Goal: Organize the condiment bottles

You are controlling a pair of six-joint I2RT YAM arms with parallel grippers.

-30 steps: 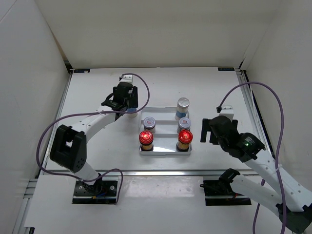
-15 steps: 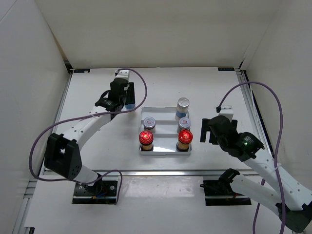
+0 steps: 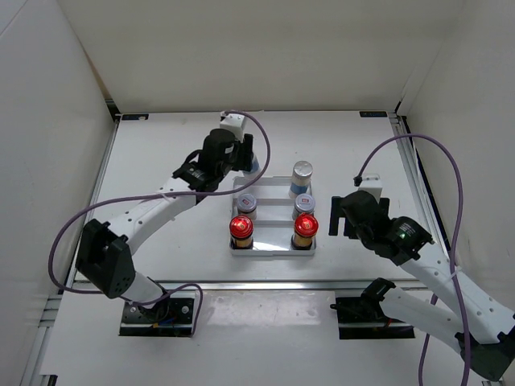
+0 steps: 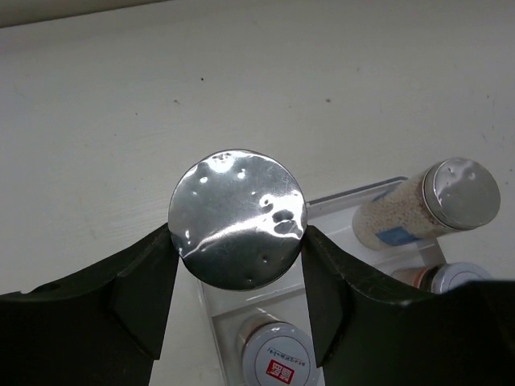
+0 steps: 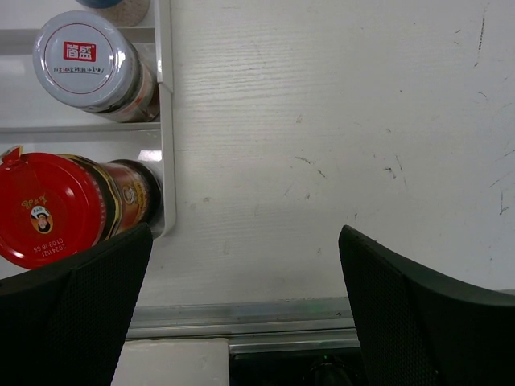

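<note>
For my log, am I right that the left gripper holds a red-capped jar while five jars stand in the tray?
Not quite: the left wrist view shows the left gripper holding a silver-capped jar, not red-capped. Five jars do stand in the tray.

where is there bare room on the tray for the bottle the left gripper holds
The back-left slot of the tray, left of the tall silver-capped bottle, behind the short silver-lidded jar. Middle and front rows also have room between their jars.
</note>
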